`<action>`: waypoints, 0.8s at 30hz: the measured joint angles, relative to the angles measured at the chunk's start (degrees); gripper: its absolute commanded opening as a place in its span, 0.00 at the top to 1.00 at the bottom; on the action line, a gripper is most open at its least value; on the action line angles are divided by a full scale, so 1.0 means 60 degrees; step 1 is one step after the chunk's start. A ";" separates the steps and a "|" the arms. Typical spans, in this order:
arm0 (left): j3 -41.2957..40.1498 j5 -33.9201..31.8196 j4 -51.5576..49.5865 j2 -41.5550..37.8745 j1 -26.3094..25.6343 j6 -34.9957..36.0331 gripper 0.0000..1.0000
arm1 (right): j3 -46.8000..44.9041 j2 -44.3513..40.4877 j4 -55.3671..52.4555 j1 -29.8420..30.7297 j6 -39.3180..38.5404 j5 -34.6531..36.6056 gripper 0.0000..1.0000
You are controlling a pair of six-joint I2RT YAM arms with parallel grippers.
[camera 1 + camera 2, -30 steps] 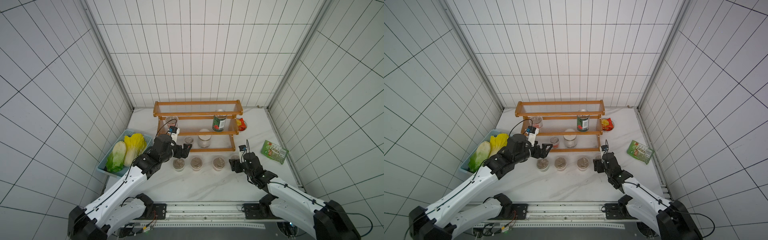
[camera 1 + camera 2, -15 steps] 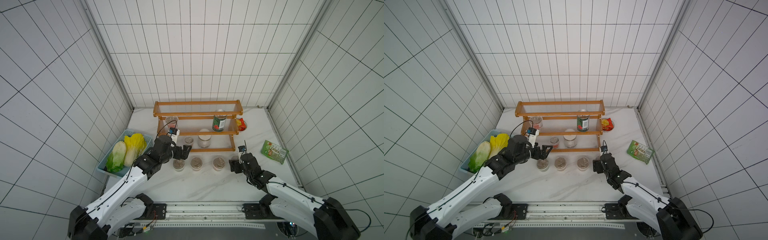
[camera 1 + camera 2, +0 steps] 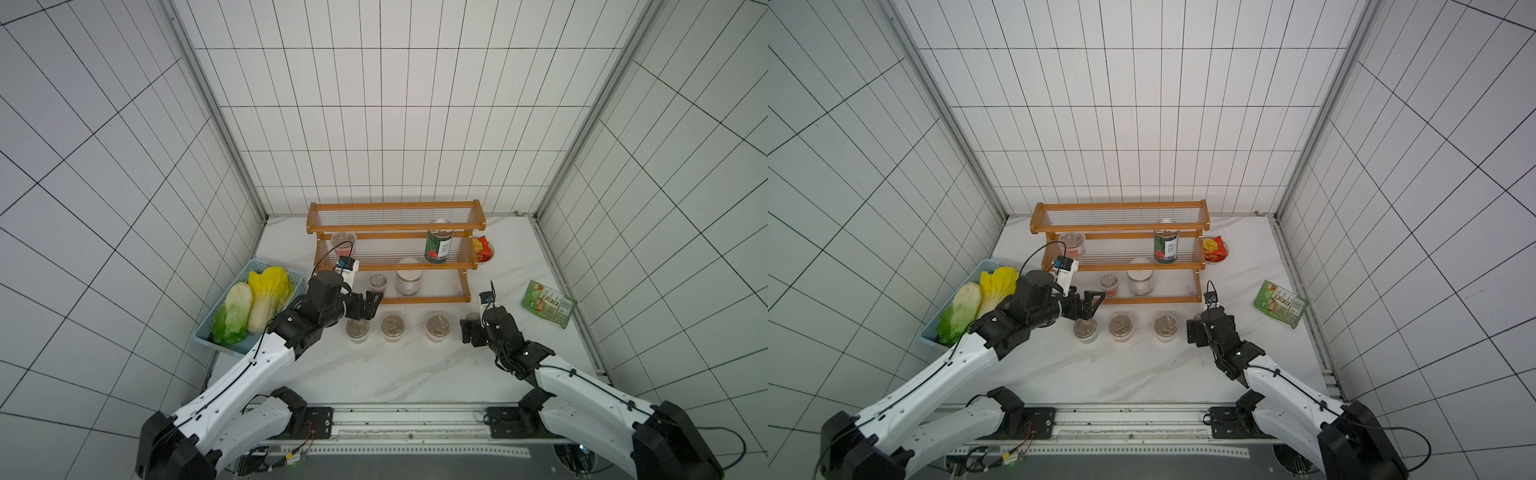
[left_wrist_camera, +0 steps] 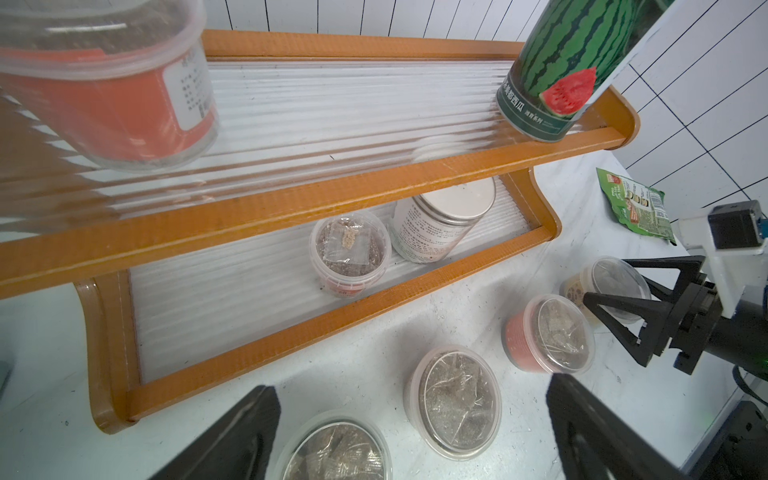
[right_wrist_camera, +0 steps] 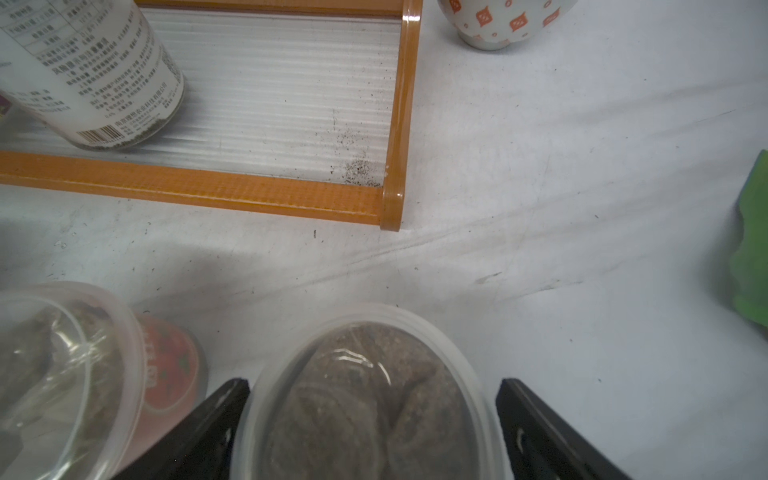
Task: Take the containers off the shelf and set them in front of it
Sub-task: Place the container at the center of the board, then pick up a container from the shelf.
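The orange-brown shelf (image 3: 395, 205) (image 3: 1119, 206) stands at the back in both top views. It holds a red cup (image 3: 343, 245) and a watermelon tin can (image 3: 438, 247) on the middle tier. A small cup (image 4: 349, 253) and a white-lidded jar (image 4: 440, 224) are on the bottom tier. Three cups (image 3: 392, 326) stand in a row in front of the shelf. A fourth cup (image 5: 365, 399) sits on the table between the fingers of my open right gripper (image 5: 374, 428), not squeezed. My left gripper (image 3: 370, 305) (image 4: 411, 436) is open and empty above the row's left cup (image 4: 332, 449).
A light-blue basket (image 3: 266, 266) with cabbages lies left of the shelf. A small bowl with a red packet (image 3: 482, 249) sits by the shelf's right end. A green packet (image 3: 548, 303) lies at the right near the wall.
My right gripper has opened wider around the fourth cup, which stays on the table. The left arm has hardly moved.
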 measured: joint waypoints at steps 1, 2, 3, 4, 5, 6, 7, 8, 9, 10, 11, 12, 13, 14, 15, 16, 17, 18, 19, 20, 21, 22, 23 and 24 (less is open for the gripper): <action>0.0000 0.0007 0.0000 0.0000 0.0004 0.0000 0.01 | 0.0015 -0.0076 -0.0073 0.0000 0.0000 0.0007 0.02; 0.0000 0.0018 0.0000 0.0000 0.0015 0.0000 0.02 | 0.0040 -0.0157 -0.0164 0.0000 0.0000 0.0015 0.00; 0.0000 0.0033 0.0000 0.0000 0.0018 0.0004 0.01 | 0.0080 -0.0237 -0.0277 0.0000 0.0000 0.0026 0.01; 0.0000 0.0036 0.0000 0.0000 0.0022 0.0015 0.01 | 0.0153 -0.0353 -0.0430 0.0000 0.0000 0.0036 0.01; 0.0000 0.0051 0.0000 0.0007 0.0033 0.0029 0.02 | 0.0200 -0.0492 -0.0514 0.0000 0.0000 0.0058 0.01; 0.0000 0.0069 0.0000 0.0015 0.0047 0.0036 0.02 | 0.0244 -0.0634 -0.0594 0.0000 0.0000 0.0066 0.01; 0.0000 0.0076 0.0000 0.0025 0.0062 0.0055 0.02 | 0.0306 -0.0794 -0.0703 0.0000 0.0000 0.0091 0.01; 0.0000 0.0084 0.0000 0.0036 0.0069 0.0062 0.02 | 0.0379 -0.0954 -0.0787 0.0000 0.0000 0.0124 0.01; 0.0000 0.0098 -0.0004 0.0044 0.0073 0.0066 0.02 | 0.0466 -0.1053 -0.0903 0.0000 0.0000 0.0149 0.01; 0.0004 0.0106 -0.0004 0.0055 0.0080 0.0073 0.01 | 0.0557 -0.1151 -0.1013 0.0000 0.0004 0.0186 0.01; 0.0007 0.0113 -0.0007 0.0066 0.0084 0.0087 0.02 | 0.0656 -0.1246 -0.1151 0.0000 0.0026 0.0222 0.01; 0.0011 0.0120 -0.0011 0.0080 0.0091 0.0102 0.02 | 0.0739 -0.1337 -0.1257 0.0000 0.0044 0.0255 0.01; 0.0018 0.0135 -0.0022 0.0087 0.0098 0.0124 0.02 | 0.0845 -0.1461 -0.1417 0.0000 0.0073 0.0321 0.01; 0.0033 0.0146 -0.0062 0.0087 0.0106 0.0138 0.02 | 0.0954 -0.1574 -0.1581 0.0000 0.0106 0.0408 0.01; 0.0062 0.0146 -0.0106 0.0087 0.0117 0.0146 0.02 | 0.1056 -0.1672 -0.1730 0.0000 0.0120 0.0492 0.01; 0.0095 0.0146 -0.0131 0.0087 0.0117 0.0153 0.01 | 0.1173 -0.1781 -0.1876 0.0000 0.0138 0.0583 0.01; 0.0131 0.0146 -0.0157 0.0087 0.0117 0.0171 0.01 | 0.1311 -0.1872 -0.2036 0.0000 0.0138 0.0678 0.01; 0.0164 0.0146 -0.0175 0.0087 0.0117 0.0178 0.02 | 0.1446 -0.1949 -0.2171 0.0000 0.0135 0.0758 0.01; 0.0204 0.0149 -0.0208 0.0087 0.0117 0.0186 0.02 | 0.1596 -0.2014 -0.2291 0.0000 0.0135 0.0838 0.01; 0.0248 0.0149 -0.0248 0.0087 0.0117 0.0208 0.02 | 0.1738 -0.2062 -0.2404 0.0000 0.0124 0.0896 0.01; 0.0284 0.0149 -0.0280 0.0087 0.0117 0.0222 0.01 | 0.1905 -0.2095 -0.2524 0.0000 0.0095 0.0962 0.01; 0.0317 0.0149 -0.0302 0.0087 0.0117 0.0240 0.02 | 0.2047 -0.2120 -0.2626 0.0000 0.0066 0.1002 0.01; 0.0346 0.0149 -0.0328 0.0087 0.0117 0.0248 0.02 | 0.2153 -0.2153 -0.2688 0.0000 0.0044 0.1016 0.01; 0.0401 0.0149 -0.0375 0.0087 0.0117 0.0270 0.01 | 0.2259 -0.2193 -0.2754 0.0000 0.0007 0.1020 0.01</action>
